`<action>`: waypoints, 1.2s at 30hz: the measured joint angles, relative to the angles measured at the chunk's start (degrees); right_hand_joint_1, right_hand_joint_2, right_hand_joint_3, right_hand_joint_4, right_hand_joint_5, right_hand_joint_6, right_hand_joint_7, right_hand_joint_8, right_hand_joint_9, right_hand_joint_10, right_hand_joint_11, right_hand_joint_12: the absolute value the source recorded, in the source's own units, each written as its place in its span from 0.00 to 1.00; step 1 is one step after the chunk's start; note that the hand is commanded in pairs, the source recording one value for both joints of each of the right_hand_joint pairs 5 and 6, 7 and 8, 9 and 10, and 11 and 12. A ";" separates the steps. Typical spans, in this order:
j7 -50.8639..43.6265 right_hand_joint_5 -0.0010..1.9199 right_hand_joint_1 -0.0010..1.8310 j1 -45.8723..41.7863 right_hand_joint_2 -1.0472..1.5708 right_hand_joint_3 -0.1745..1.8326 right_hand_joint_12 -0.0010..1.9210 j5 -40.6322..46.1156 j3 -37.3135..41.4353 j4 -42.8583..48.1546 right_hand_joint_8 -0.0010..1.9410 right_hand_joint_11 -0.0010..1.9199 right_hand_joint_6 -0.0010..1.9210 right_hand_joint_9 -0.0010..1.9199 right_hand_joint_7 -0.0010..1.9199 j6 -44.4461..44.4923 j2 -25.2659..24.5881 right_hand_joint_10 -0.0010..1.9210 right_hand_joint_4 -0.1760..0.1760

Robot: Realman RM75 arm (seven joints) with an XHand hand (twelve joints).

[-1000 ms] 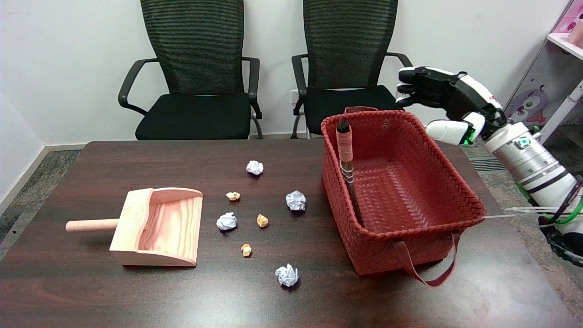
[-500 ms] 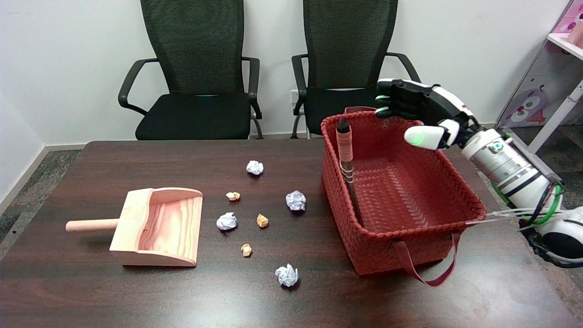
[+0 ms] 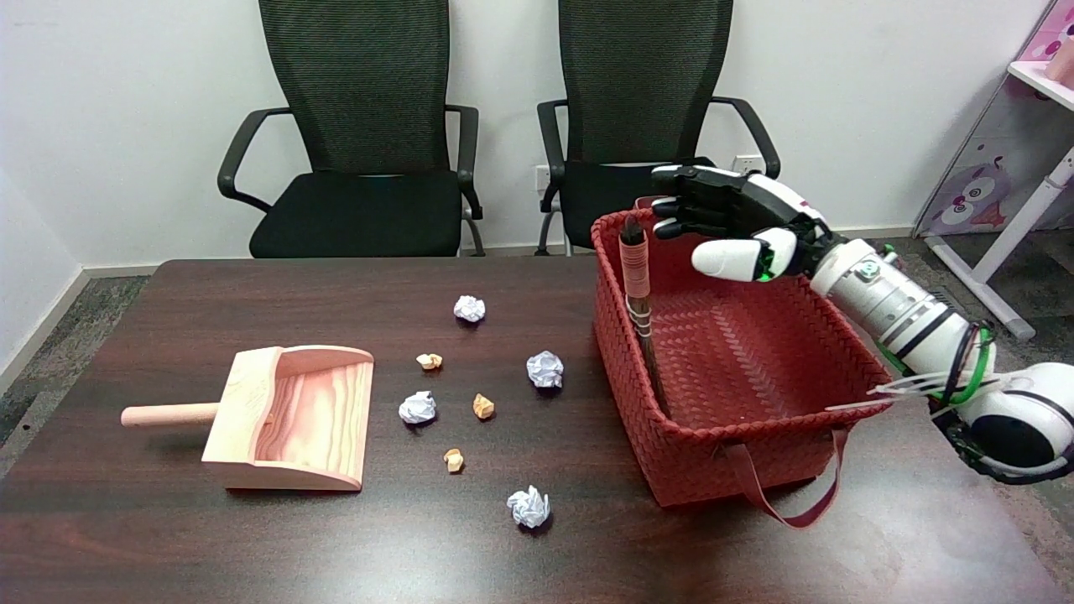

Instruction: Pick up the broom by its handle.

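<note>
Head view shows the broom (image 3: pixel 640 294) leaning inside the red basket (image 3: pixel 755 453) against its left wall, handle up. Just right of the handle, the robot hand (image 3: pixel 730 222) hovers with fingers spread, holding nothing. A dustpan (image 3: pixel 289 419) sits left on the table (image 3: pixel 168 537).

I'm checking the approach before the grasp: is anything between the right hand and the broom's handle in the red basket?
Nothing visible. The right hand hovers open over the red woven basket, and only air separates its fingers from the broom's pink-wrapped handle, which leans against the basket's left wall.
</note>
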 measured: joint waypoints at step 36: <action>0.00 0.17 0.52 19.06 0.38 0.54 0.30 -4.95 -15.05 2.40 0.17 0.31 0.17 0.24 0.17 6.94 -7.18 0.24 0.10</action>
